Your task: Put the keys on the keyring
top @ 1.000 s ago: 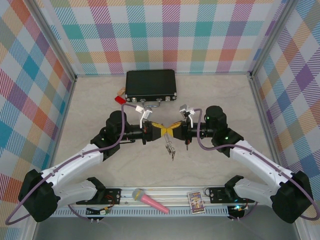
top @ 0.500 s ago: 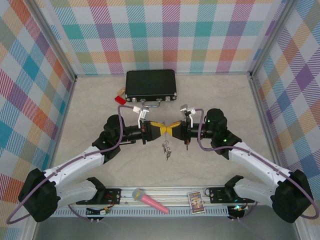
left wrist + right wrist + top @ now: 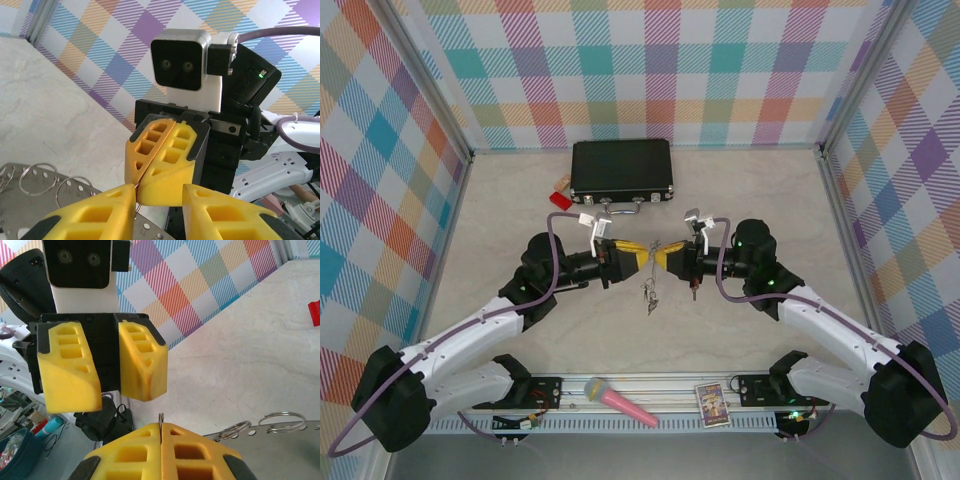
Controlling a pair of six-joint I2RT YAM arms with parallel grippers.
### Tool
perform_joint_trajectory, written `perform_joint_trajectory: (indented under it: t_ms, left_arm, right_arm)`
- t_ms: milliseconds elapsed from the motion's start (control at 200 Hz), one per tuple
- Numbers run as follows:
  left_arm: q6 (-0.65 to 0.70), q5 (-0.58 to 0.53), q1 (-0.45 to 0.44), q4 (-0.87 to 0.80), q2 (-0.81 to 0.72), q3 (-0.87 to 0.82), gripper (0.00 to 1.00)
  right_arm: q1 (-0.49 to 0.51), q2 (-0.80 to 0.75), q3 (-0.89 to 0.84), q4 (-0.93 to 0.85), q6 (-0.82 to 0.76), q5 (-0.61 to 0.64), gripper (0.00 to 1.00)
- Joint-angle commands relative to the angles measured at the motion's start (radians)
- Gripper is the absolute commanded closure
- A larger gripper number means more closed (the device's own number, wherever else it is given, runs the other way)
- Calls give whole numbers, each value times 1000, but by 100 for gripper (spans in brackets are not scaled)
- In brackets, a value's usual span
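Observation:
Above the table's middle my two grippers face each other tip to tip. My right gripper [image 3: 666, 259] [image 3: 161, 429] is shut on a thin wire loop of the keyring [image 3: 161, 417]. The keyring's grey metal body [image 3: 280, 440] [image 3: 35, 187], pierced with holes and carrying small wire loops, hangs below the fingers. From above it shows edge-on as a thin dangling bundle [image 3: 650, 291]. There I cannot tell the keys apart from it. My left gripper [image 3: 638, 252] [image 3: 159, 194] stands open just in front of the right fingertips, one finger [image 3: 107, 205] close beside the wire.
A black case [image 3: 622, 168] lies at the back, with a red block [image 3: 560, 199] off its left corner. A pink microphone [image 3: 620, 402] and a small card box [image 3: 713, 404] rest on the rail by the arm bases. Chequered walls close in three sides.
My left gripper has opened and drawn slightly back to the left, leaving a gap between the two grippers. The hanging bundle has swung a little left. The right gripper stays shut.

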Motion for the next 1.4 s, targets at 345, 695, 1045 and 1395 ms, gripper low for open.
perform_joint_trajectory:
  t_ms: [345, 695, 1045, 1395]
  left_arm:
    - [-93, 79, -2, 155, 83, -16, 69]
    - [-122, 132, -2, 198, 93, -22, 78]
    - [-120, 124, -2, 203, 48, -43, 84]
    - [-110, 105, -2, 184, 46, -33, 100]
  right_arm:
    - [-9, -25, -3, 73, 15, -8, 100]
    - [-10, -18, -2, 77, 15, -5, 100]
    - [-18, -18, -13, 75, 17, 2, 100]
    - [-19, -17, -17, 80, 18, -21, 100]
